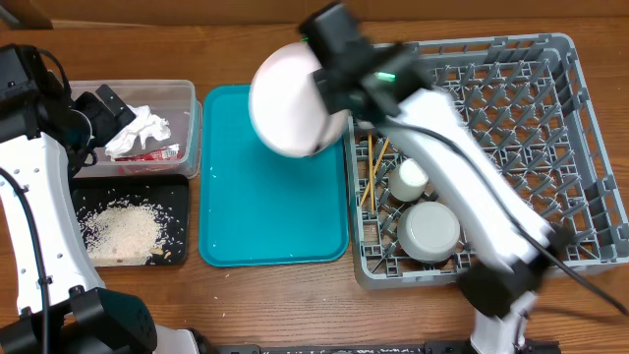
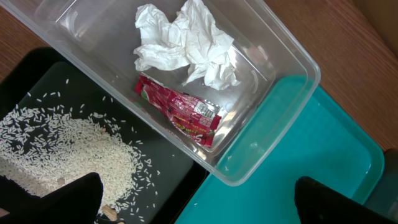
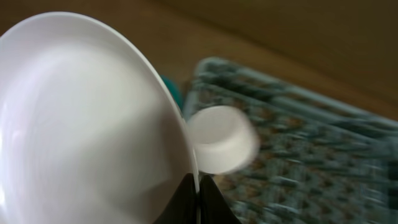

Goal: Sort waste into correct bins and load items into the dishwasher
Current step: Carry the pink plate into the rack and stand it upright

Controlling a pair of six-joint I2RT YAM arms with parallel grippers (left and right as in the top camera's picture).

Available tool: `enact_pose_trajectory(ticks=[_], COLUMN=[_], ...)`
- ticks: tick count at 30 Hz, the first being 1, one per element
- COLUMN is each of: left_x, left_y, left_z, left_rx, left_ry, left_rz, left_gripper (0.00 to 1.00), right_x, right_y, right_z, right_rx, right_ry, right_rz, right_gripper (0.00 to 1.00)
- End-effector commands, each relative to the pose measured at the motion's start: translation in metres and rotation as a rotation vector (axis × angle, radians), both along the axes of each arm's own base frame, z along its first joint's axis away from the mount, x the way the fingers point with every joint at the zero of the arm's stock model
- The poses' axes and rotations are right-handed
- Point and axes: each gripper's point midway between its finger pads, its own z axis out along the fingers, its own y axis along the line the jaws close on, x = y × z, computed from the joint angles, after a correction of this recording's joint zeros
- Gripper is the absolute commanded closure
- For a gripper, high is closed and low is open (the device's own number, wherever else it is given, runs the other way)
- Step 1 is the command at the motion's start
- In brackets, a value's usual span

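**Pink plate in the air, pinched at its rim**

On the left, my left end effector hangs wide open and empty over the clear tub. The napkin and the red wrapper lie inside the tub. The rice lies in the black tray, just on the near side of the tub.

In the middle, the pink plate is lifted above the far right part of the teal tray. My right end effector is closed tightly on the plate's thin rim, at its far right side.

I judge the plate to be stiff, rather light, smooth and glossy. With such an edge pinch it may swing or slip, but the rim is the only place to take it. Being round, it has no long axis. It hangs tilted, and I cannot tell which face is up.

On the right, the dish rack already holds the chopsticks, the cream cup and the grey-green bowl. I think the plate should stand on its edge between the pegs.
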Motion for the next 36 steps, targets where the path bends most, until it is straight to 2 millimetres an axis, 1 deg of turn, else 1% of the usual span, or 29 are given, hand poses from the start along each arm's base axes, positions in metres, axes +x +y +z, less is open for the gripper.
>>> enact_pose_trajectory(ticks=[1, 2, 4, 6, 9, 13, 14, 16, 20, 26, 28, 31, 36], left_x=[0.003, 0.003, 0.003, 0.003, 0.003, 0.003, 0.003, 0.003, 0.003, 0.003, 0.003, 0.003, 0.003], left_y=[0.000, 0.000, 0.000, 0.000, 0.000, 0.000, 0.000, 0.000, 0.000, 0.000, 0.000, 0.000, 0.000], left_z=[0.003, 0.003, 0.003, 0.003, 0.003, 0.003, 0.003, 0.003, 0.003, 0.003, 0.003, 0.003, 0.003], left_rx=[-0.008, -0.008, -0.008, -0.008, -0.008, -0.008, -0.008, -0.008, -0.008, -0.008, -0.008, -0.008, -0.008], left_ry=[-0.013, -0.013, -0.013, -0.013, -0.013, -0.013, -0.013, -0.013, -0.013, -0.013, -0.013, -0.013, -0.013], left_rz=[0.015, 0.016, 0.015, 0.016, 0.016, 0.016, 0.016, 0.015, 0.016, 0.015, 0.015, 0.015, 0.015], left_gripper=[0.00, 0.00, 0.00, 0.00, 0.00, 0.00, 0.00, 0.00, 0.00, 0.00, 0.00, 0.00, 0.00], right_x=[-0.014, -0.026, -0.041, -0.053, -0.052, -0.054, -0.053, -0.051, -0.049, -0.043, -0.040, -0.037, -0.035], right_y=[-0.096, -0.130, -0.163, -0.189, -0.210, -0.236, -0.248, -0.260, -0.268, -0.275, -0.270, -0.264, -0.243], right_z=[0.080, 0.090, 0.090, 0.082, 0.063, 0.036, 0.022, 0.007, -0.021, -0.040, -0.048, -0.051, -0.056], right_rx=[-0.143, -0.181, -0.216, -0.244, -0.253, -0.327, -0.365, -0.407, -0.455, -0.543, -0.538, -0.530, -0.504], right_ry=[-0.240, -0.260, -0.239, -0.195, -0.124, -0.051, -0.027, -0.011, 0.022, -0.022, -0.030, -0.043, -0.035], right_rz=[-0.314, -0.428, -0.541, -0.642, -0.694, -0.764, -0.794, -0.821, -0.833, -0.848, -0.838, -0.825, -0.767], right_gripper=[0.96, 0.96, 0.96, 0.96, 0.96, 0.96, 0.96, 0.96, 0.96, 0.96, 0.96, 0.96, 0.96])
